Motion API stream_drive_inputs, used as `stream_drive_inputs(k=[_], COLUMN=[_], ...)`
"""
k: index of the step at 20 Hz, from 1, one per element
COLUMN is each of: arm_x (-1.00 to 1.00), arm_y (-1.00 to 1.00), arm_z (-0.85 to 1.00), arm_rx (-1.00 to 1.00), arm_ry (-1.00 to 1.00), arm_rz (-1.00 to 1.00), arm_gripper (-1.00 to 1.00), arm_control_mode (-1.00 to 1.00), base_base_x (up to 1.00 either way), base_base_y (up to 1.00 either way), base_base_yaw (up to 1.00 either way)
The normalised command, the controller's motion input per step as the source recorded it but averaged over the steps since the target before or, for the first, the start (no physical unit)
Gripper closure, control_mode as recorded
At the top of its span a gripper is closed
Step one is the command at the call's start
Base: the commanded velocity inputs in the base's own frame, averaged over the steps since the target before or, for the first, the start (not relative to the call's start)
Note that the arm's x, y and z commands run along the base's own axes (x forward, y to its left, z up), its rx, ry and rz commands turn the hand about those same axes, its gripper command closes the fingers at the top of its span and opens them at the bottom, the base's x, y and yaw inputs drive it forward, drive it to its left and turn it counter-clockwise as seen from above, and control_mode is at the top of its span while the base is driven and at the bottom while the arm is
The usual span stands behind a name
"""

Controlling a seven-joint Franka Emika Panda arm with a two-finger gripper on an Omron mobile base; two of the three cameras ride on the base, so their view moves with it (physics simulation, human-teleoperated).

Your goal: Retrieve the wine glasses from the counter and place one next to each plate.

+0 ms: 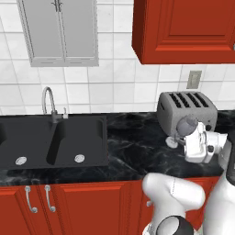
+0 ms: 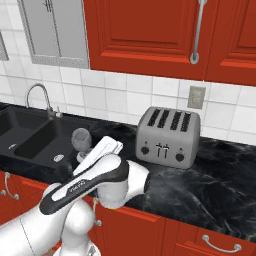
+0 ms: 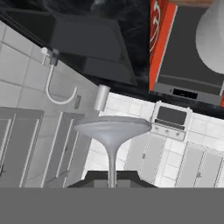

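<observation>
A clear greyish wine glass (image 1: pixel 186 125) is in my gripper (image 1: pixel 192 143), which is shut on its stem just left of the toaster, over the black marbled counter (image 1: pixel 133 142). The glass tilts a little: its bowl (image 2: pixel 81 138) is above the hand and its round foot (image 1: pixel 172 142) is low, close to the stone. I cannot tell whether the foot touches the stone. The hand view is rolled upside down; in it the foot (image 3: pixel 111 127) and the thin stem run down to the gripper (image 3: pixel 112 179). The plates are out of view.
A silver four-slot toaster (image 1: pixel 186 110) (image 2: pixel 170 135) stands against the tiled wall right behind the hand. The black double sink (image 1: pixel 55 137) with its curved faucet (image 1: pixel 48 103) lies to the left. Red upper cabinets (image 2: pixel 145 30) hang overhead.
</observation>
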Motion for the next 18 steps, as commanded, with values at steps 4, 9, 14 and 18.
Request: stream_drive_inputs(k=[4, 9, 14, 18], arm_x=[-0.96, -0.84, -0.44, -0.40], arm_y=[0.08, 0.33, 0.17, 0.21], arm_z=[0.90, 0.72, 0.72, 0.63], arm_rx=[0.00, -0.04, 0.00, 0.00], arm_ry=[0.00, -0.06, -0.03, 0.00], arm_rz=[0.00, 0.00, 0.00, 0.00], arm_gripper=[1.00, 1.00, 1.00, 1.00], arm_control_mode=[-1.00, -1.00, -1.00, -1.00], base_base_x=[0.00, 0.00, 0.00, 0.00], base_base_y=[0.00, 0.00, 0.00, 0.00], base_base_yaw=[0.00, 0.00, 0.00, 0.00])
